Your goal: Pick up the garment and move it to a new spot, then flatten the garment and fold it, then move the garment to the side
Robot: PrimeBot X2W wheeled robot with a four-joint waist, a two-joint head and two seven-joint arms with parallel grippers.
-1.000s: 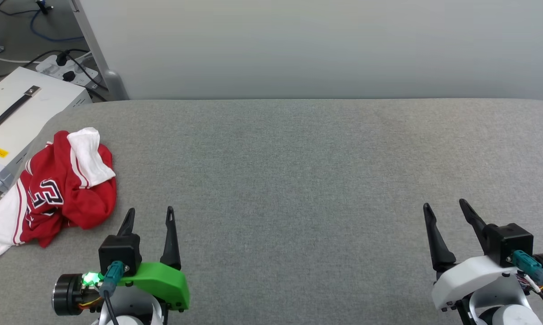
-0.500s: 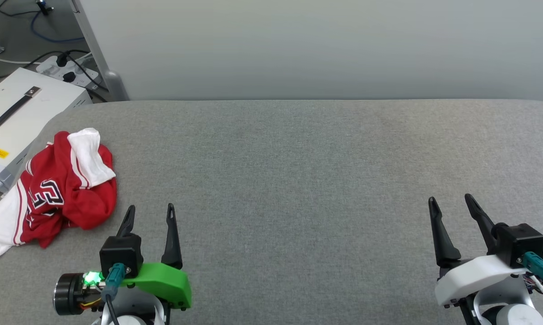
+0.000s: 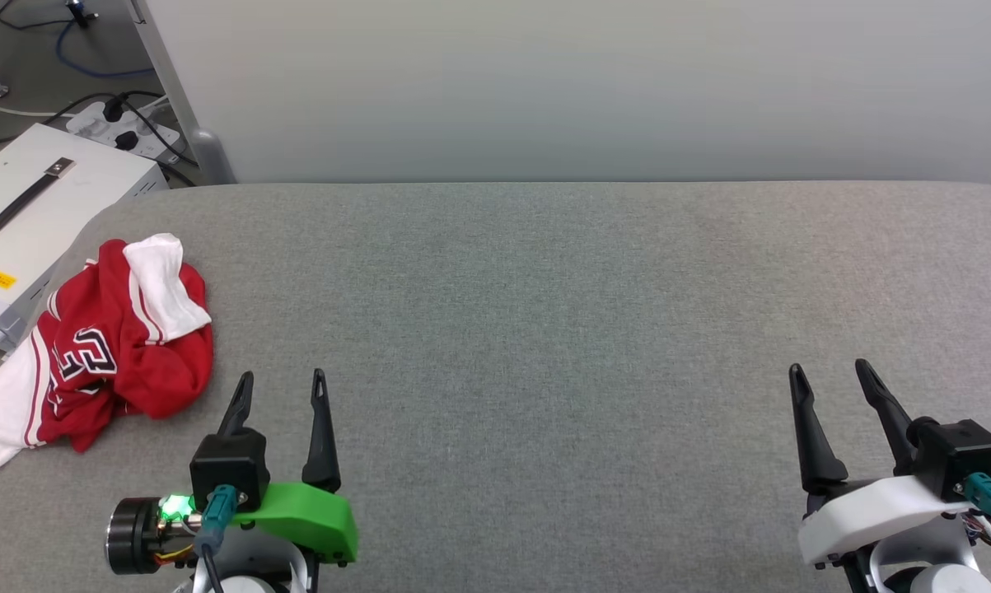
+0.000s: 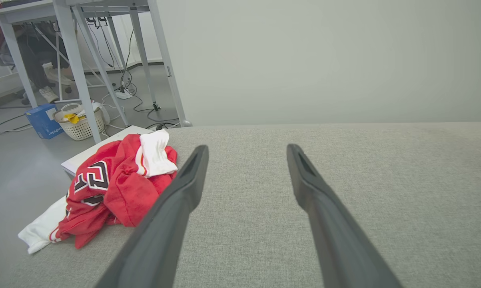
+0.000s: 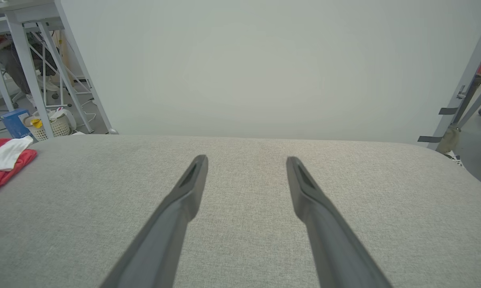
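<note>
The garment is a crumpled red jersey with white sleeves and a black "23", lying bunched at the left end of the grey fabric surface, one white sleeve hanging over its edge. My left gripper stands open just right of the heap and a little nearer me, apart from it, nothing between its fingers. In the left wrist view the garment lies left of the open left gripper. My right gripper is open at the lower right, far from the garment. In the right wrist view the right gripper stands open, with the garment at the far left edge.
A white case with a black handle stands on the floor beside the surface's left end, with a power strip and cables behind it. A pale wall panel rises along the far edge. A table frame and basket stand farther left.
Both grippers have drifted slightly rightward, the right one also a little toward me. The garment has not moved, and both grippers stay open.
</note>
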